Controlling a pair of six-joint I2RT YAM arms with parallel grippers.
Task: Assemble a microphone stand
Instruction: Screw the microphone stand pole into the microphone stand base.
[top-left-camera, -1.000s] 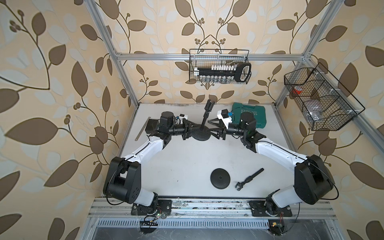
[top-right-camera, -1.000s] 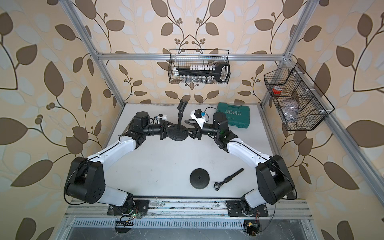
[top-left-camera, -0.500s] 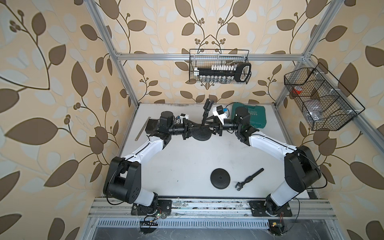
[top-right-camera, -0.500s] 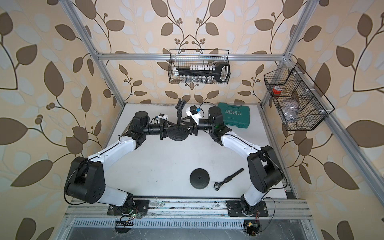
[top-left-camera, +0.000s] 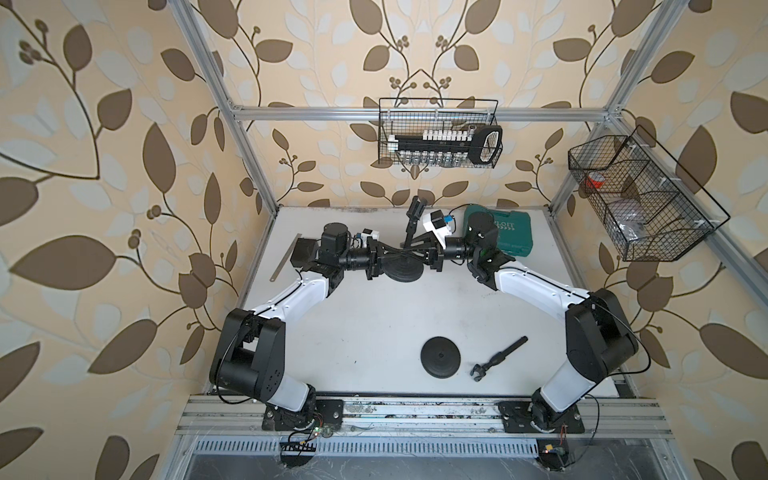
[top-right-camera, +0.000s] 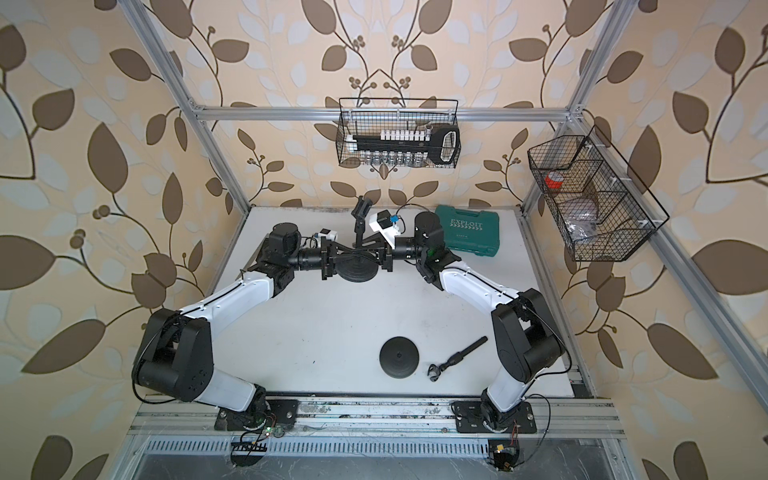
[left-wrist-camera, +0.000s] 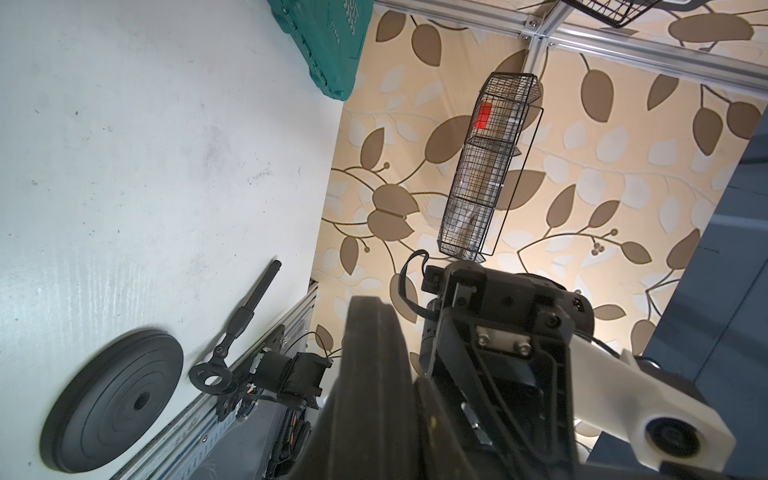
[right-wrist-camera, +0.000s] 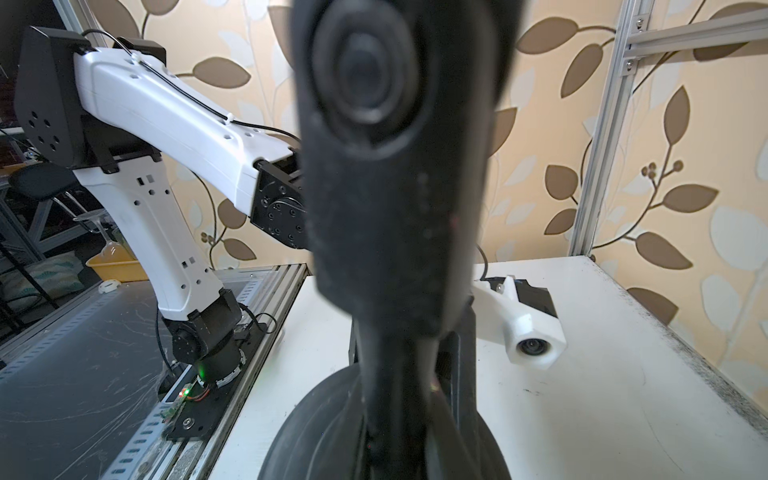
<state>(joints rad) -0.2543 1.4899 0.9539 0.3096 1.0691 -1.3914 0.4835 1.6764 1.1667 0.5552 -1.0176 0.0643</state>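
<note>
Microphone stand pole, pinched above the base by the closed left gripper (top-left-camera: 386, 259) to steady it — the right gripper (top-left-camera: 415, 248) clamps it higher up (top-left-camera: 410, 230), likely to screw it in.

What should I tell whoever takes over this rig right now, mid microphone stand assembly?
Left claw: shut on the pole above the far round black base.
Right claw: shut, apparently on the thin black pole standing tilted on that base.
Front of the white table: a second round black base and a loose black rod with a clip end, lying apart.
Done: pole stands on the far base; tightness cannot be seen.
To do: probably tighten, release, then assemble the second pair.
</note>
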